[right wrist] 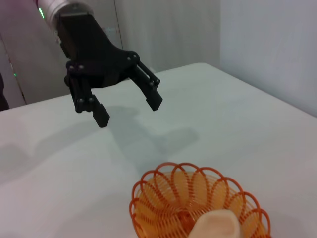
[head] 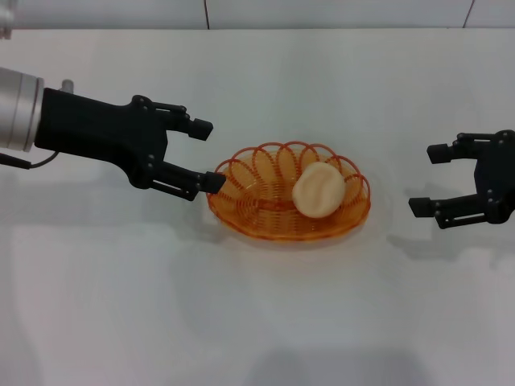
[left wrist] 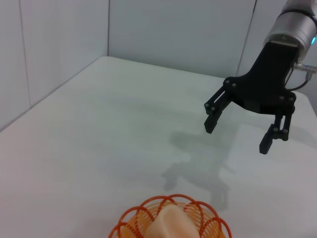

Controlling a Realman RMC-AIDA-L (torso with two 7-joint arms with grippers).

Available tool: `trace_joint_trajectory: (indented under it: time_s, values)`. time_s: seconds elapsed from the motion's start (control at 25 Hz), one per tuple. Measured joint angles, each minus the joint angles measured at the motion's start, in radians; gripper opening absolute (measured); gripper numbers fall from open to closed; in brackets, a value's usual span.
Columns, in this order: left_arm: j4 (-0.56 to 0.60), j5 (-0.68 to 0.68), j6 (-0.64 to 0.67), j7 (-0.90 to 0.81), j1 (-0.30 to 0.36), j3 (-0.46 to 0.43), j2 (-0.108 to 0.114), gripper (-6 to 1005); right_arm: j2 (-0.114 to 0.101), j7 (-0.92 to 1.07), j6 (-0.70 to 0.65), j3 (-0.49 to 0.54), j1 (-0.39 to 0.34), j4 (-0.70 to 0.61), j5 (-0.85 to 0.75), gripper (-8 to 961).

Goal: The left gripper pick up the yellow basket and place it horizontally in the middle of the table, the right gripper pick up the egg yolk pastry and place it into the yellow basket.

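The yellow basket lies flat in the middle of the table, long side across. The egg yolk pastry rests inside it, toward its right half. My left gripper is open and empty just left of the basket's rim. In the right wrist view, the left gripper hangs above the table, apart from the basket and pastry. My right gripper is open and empty to the right of the basket. In the left wrist view, it is beyond the basket and pastry.
The table's far edge meets a pale wall. White table surface surrounds the basket on all sides. No other objects are in view.
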Motion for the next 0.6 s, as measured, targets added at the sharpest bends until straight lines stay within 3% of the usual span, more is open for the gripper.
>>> trace_joint_trajectory:
  time_s: [0.6]
  values:
    - [0.0,0.0,0.007,0.004,-0.009,0.0,-0.003,858,0.002,0.004,-0.001,-0.008,0.01,-0.001,-0.009,872]
